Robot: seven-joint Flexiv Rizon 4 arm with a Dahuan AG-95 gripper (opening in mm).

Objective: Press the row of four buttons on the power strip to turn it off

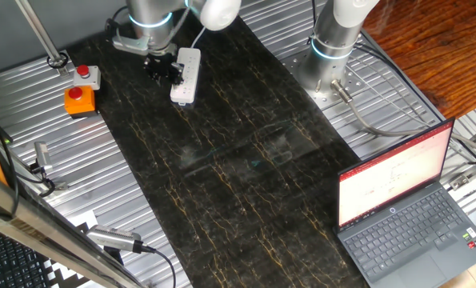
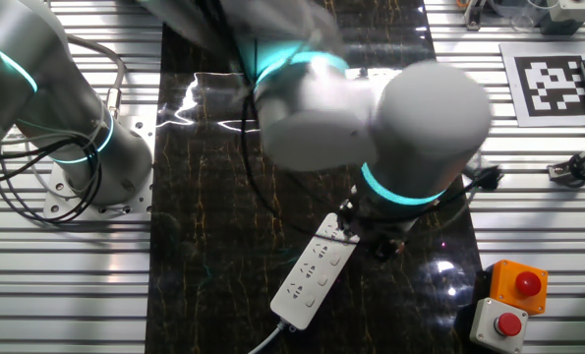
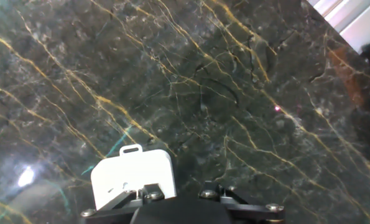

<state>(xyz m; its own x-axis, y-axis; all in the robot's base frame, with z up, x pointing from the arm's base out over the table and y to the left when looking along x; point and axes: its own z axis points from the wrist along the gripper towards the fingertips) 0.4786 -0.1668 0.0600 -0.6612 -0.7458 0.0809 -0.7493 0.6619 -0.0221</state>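
Note:
The power strip (image 1: 186, 76) is a slim white bar lying on the dark marble mat (image 1: 246, 160), with its cord running off the far end. In the other fixed view the power strip (image 2: 315, 271) shows its sockets; the row of four buttons can be made out too. My gripper (image 1: 164, 68) hangs at the strip's side near one end, and the arm hides most of the gripper (image 2: 371, 239) there. In the hand view the strip's end (image 3: 133, 174) lies under my left finger (image 3: 148, 194). My gripper (image 3: 180, 193) is open, with marble showing between the fingers. Whether it touches the strip is unclear.
An orange box (image 1: 78, 100) and a grey box (image 1: 86, 76), each with a red button, stand left of the mat. An open laptop (image 1: 402, 208) sits at the front right. A second arm's base (image 1: 334, 48) stands at the back right on the slatted metal table (image 1: 78, 176).

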